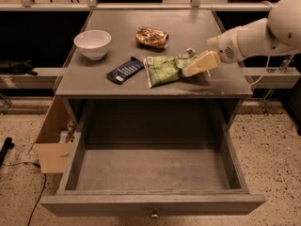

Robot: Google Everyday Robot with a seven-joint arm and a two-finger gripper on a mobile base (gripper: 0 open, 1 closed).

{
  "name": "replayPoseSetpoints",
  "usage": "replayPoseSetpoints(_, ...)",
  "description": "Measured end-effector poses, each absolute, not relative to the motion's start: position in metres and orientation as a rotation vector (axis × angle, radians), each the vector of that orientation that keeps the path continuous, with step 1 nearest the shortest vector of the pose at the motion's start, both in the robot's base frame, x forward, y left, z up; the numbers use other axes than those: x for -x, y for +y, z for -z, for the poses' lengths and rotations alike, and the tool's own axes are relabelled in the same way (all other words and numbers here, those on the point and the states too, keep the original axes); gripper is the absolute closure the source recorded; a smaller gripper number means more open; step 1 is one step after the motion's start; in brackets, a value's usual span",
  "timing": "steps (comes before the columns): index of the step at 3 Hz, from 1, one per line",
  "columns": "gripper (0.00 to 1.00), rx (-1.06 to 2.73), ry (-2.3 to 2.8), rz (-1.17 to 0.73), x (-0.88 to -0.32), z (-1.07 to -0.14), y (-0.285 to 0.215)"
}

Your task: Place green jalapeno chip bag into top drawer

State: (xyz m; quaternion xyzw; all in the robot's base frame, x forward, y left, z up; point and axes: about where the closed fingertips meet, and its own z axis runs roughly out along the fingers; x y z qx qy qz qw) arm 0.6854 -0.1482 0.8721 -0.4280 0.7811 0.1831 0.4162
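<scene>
The green jalapeno chip bag (165, 69) lies flat on the grey table top (188, 27), near its front edge and right of centre. My gripper (200, 64) comes in from the right on a white arm and sits low at the bag's right end, over its crimped edge. The top drawer (153, 204) is pulled wide open below the table, and nothing shows inside it. Its round metal knob (154, 215) shows at the bottom edge.
A white bowl (92, 43) stands at the table's left. A flat dark-blue packet (124, 70) lies just left of the green bag. A small orange-brown can lies behind it. An open cardboard box (51, 145) stands on the floor left of the drawer.
</scene>
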Motion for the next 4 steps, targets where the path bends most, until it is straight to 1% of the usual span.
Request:
replayPoseSetpoints(1,0.00,1.059,1.983,-0.453,-0.6742,-0.8611,-0.1569)
replayPoseSetpoints(2,0.00,1.069,1.990,-0.442,-0.6731,-0.8562,-0.1538)
replayPoseSetpoints(3,0.17,1.069,1.991,-0.442,-0.6731,-0.8559,-0.1536)
replayPoseSetpoints(4,0.40,1.069,1.991,-0.442,-0.6731,-0.8559,-0.1536)
